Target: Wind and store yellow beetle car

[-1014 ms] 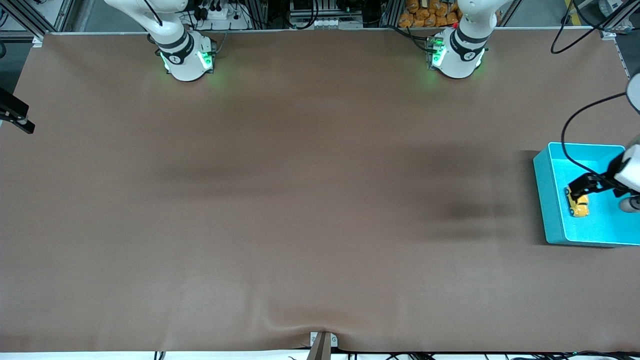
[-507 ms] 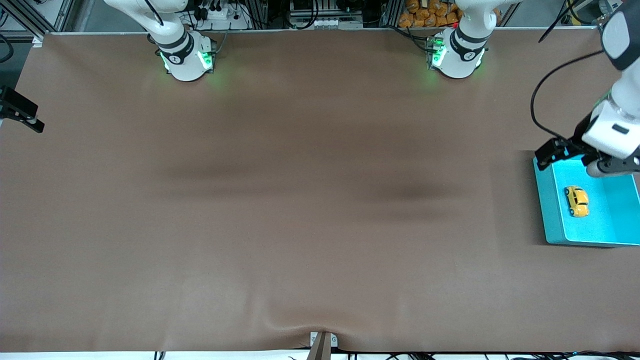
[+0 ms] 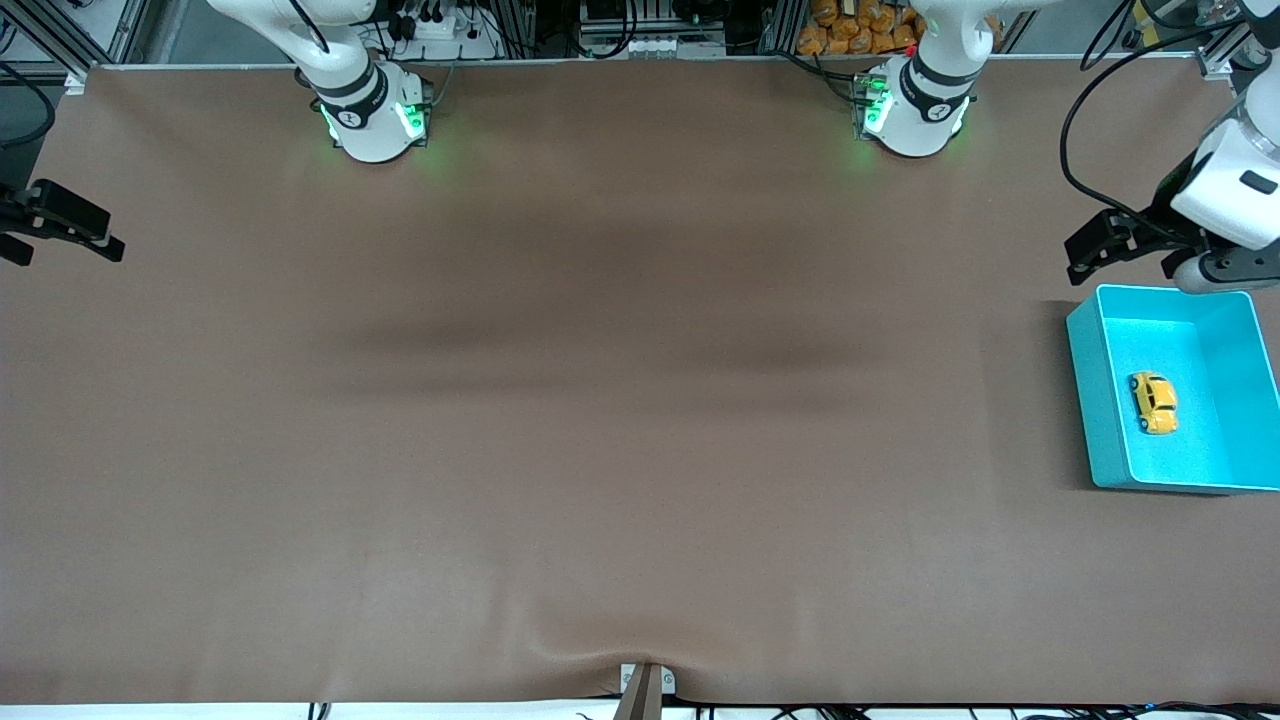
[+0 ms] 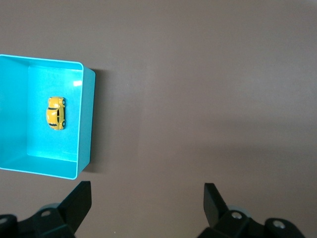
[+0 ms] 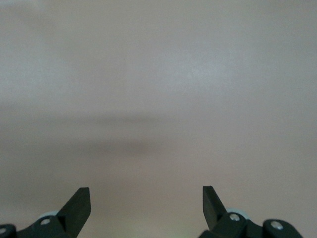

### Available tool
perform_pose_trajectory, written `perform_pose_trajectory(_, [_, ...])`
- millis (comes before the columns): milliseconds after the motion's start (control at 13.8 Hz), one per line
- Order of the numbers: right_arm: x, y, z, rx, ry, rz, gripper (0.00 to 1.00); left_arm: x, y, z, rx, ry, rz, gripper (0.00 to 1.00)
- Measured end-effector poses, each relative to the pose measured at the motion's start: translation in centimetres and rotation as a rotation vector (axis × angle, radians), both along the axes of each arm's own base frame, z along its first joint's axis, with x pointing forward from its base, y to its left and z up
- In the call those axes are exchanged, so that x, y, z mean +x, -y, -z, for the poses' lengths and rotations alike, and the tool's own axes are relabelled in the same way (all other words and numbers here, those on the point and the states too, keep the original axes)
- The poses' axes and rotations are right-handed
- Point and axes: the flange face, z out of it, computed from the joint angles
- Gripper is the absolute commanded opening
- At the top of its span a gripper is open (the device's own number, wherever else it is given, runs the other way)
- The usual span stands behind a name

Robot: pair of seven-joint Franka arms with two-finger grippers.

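Observation:
The yellow beetle car [image 3: 1154, 402] [image 4: 56, 112] lies on the floor of the turquoise bin [image 3: 1095, 400] [image 4: 85, 119] at the left arm's end of the table. My left gripper [image 3: 1085, 250] [image 4: 147, 201] is up in the air over the bare mat beside the bin's rim, open, with nothing between its fingers. My right gripper [image 3: 60, 232] [image 5: 146, 203] hangs open and empty over the mat's edge at the right arm's end of the table.
A brown mat [image 3: 600, 400] covers the whole table. The two arm bases [image 3: 372, 115] [image 3: 912, 110] stand along its edge farthest from the front camera. A small bracket [image 3: 645, 685] sits at the nearest edge.
My left gripper has let go of the car, risen out of the bin and drawn back off it toward its base. The car stays put in the bin. My right gripper has crept inward.

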Motion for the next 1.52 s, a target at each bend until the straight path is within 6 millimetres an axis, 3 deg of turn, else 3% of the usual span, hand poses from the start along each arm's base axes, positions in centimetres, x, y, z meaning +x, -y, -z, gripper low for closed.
perform_pose_trajectory(507, [0.1, -0.7, 0.3, 0.000, 0.000, -0.004, 1.00, -1.9, 1.9, -2.2, 0.005, -0.017, 0.033, 1.00])
perform_pose_trajectory(1014, [0.4, -0.7, 0.0, -0.002, 0.026, 0.005, 1.00, -2.4, 1.1, -4.3, -0.010, -0.023, 0.069, 1.00])
perform_pose_trajectory(1521, [0.5, -0.7, 0.4, -0.003, 0.040, 0.014, 1.00, -3.2, -1.5, -3.6, -0.020, -0.132, 0.179, 1.00])
